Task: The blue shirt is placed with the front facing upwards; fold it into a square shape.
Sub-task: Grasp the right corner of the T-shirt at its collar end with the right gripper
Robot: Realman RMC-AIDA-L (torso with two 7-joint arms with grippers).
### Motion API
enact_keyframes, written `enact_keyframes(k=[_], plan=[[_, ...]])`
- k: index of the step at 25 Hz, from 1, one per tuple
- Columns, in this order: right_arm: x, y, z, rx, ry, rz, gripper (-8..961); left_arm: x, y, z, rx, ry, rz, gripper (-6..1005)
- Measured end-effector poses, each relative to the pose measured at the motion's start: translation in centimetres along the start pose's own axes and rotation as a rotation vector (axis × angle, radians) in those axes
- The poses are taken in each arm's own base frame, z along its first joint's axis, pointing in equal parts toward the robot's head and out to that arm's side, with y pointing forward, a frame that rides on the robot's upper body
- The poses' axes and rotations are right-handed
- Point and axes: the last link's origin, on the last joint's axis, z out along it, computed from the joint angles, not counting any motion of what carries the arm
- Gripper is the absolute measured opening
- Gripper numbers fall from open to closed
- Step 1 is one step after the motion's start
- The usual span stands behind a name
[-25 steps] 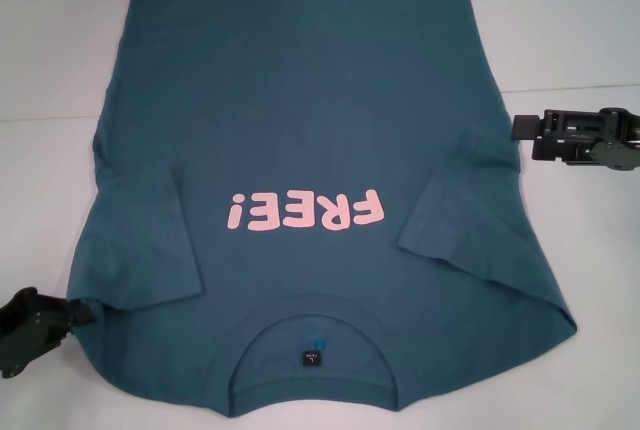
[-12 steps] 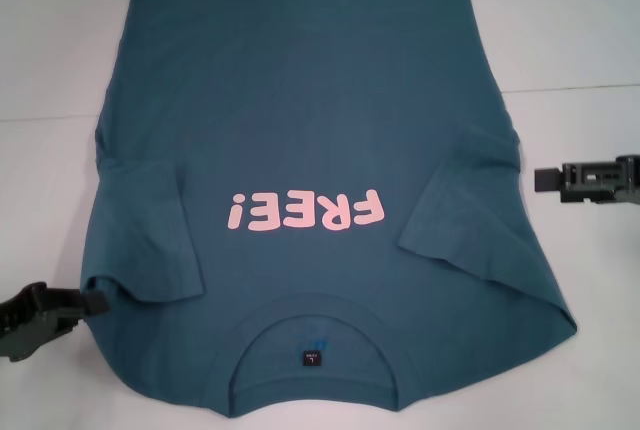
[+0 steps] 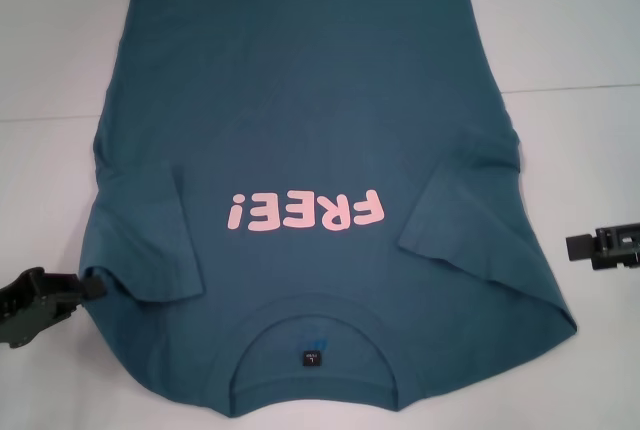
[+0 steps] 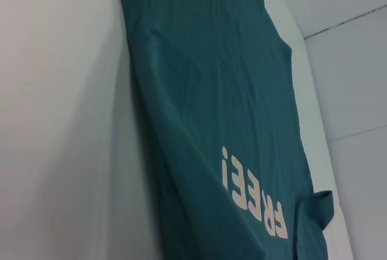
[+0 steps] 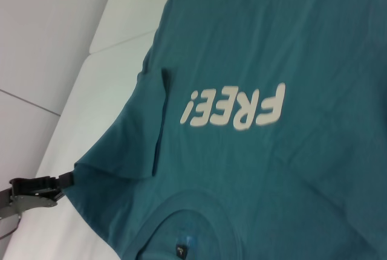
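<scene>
The blue shirt (image 3: pixel 300 120) lies flat and face up on the white table, its pink "FREE!" print (image 3: pixel 305 213) upside down to me. The collar (image 3: pixel 315 322) is at the near edge. Both short sleeves are folded inward over the front. My left gripper (image 3: pixel 93 286) sits low at the near left, its tip touching the shirt's edge beside the shoulder; the right wrist view shows it (image 5: pixel 68 178) against that corner of cloth. My right gripper (image 3: pixel 575 247) hovers off the shirt's right side, a short gap from the cloth. The left wrist view looks along the shirt (image 4: pixel 205 91).
The white table (image 3: pixel 560 20) has a seam line running across it behind the grippers. Bare surface lies left and right of the shirt. The shirt's hem reaches nearly to the far edge of the view.
My right gripper has moved from beside the right sleeve toward me, along the shirt's right side. The left gripper has crept slightly in and forward at the left shoulder edge. The shirt has barely shifted.
</scene>
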Motion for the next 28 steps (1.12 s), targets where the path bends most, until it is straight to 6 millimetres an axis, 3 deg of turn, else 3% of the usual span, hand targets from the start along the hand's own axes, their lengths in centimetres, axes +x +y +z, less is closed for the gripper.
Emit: enact_keyframes(k=[15,28], plan=[[5.4,-2.9,-0.2,0.01,-0.015,0.288,897,0.2,0.1,0.2,-0.004,0.02,-0.001,48],[4.3,-4.1,1.8,0.132,-0.014,0.28,897,0.3,0.1,0.4,-0.002,0.025,0.002,46]])
